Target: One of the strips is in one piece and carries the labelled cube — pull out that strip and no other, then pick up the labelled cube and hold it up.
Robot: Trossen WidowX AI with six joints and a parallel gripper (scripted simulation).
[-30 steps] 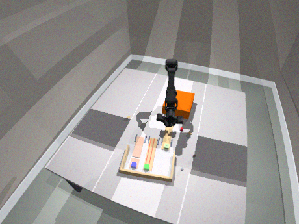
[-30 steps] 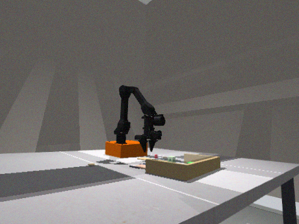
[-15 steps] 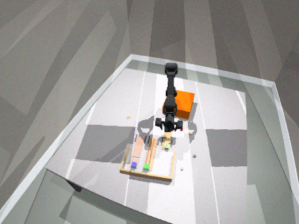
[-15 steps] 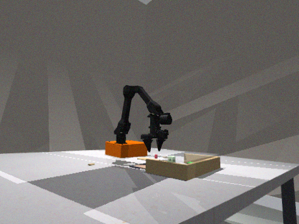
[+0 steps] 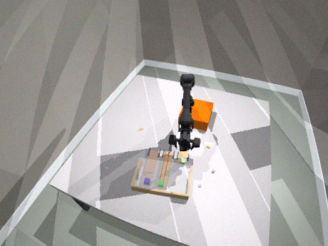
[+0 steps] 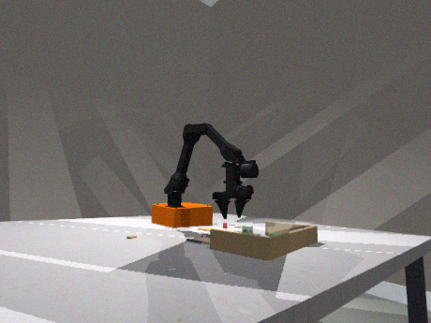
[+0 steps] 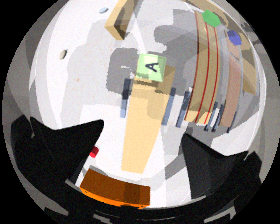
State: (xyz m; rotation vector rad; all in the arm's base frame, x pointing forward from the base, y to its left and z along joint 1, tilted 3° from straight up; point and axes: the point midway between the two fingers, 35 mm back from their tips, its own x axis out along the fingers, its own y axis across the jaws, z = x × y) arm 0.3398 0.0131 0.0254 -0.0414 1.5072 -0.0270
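1. Overhead, my gripper (image 5: 184,148) hangs at the near edge of the wooden tray (image 5: 162,191), fingers spread wide with nothing between them. The pale green labelled cube (image 5: 182,160) sits just below me on the tan strip (image 5: 182,155), at the tray's open end. Further into the tray lie a striped strip with a green cube (image 5: 161,183) and a brown strip with a blue cube (image 5: 147,180). My arm reaches out from the orange base (image 5: 198,113). A few small bits lie scattered on the table (image 5: 118,126).

2. From the side, my gripper (image 6: 232,209) points straight down, well above the table (image 6: 94,255), both fingers apart and empty. The labelled cube (image 6: 246,229) shows just over the tray's (image 6: 262,243) near wall, below and slightly right of my fingertips. A small red object (image 6: 225,225) stands near it. The orange base (image 6: 182,213) is behind.

3. Through my wrist camera, the labelled cube (image 7: 150,67) shows an "A" on its top face and rests at the far end of the tan strip (image 7: 143,128), which runs toward me. The striped strip (image 7: 209,72) lies to the right, with the green cube at the far end, and the blue cube on the brown strip beyond it. My dark fingers frame the lower corners, widely parted.
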